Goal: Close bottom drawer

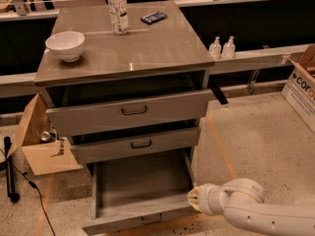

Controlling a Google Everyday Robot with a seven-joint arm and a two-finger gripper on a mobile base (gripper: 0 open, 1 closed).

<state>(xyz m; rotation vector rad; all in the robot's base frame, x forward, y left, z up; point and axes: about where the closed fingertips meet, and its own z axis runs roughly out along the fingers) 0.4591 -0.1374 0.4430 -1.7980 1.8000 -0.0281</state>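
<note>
The bottom drawer of the grey three-drawer cabinet is pulled far out, an empty long shallow tray. Its slim front panel with a small dark bar handle is at the lower edge of the view. My gripper is at the end of the white arm entering from the lower right. It is at the right end of the drawer's front panel, touching or nearly touching its front right corner. The top drawer and the middle drawer stand slightly open.
On the cabinet top are a white bowl, a plastic bottle and a dark flat object. An open cardboard box lies on the floor to the left. Another box stands at the right. Two small bottles sit on a ledge behind.
</note>
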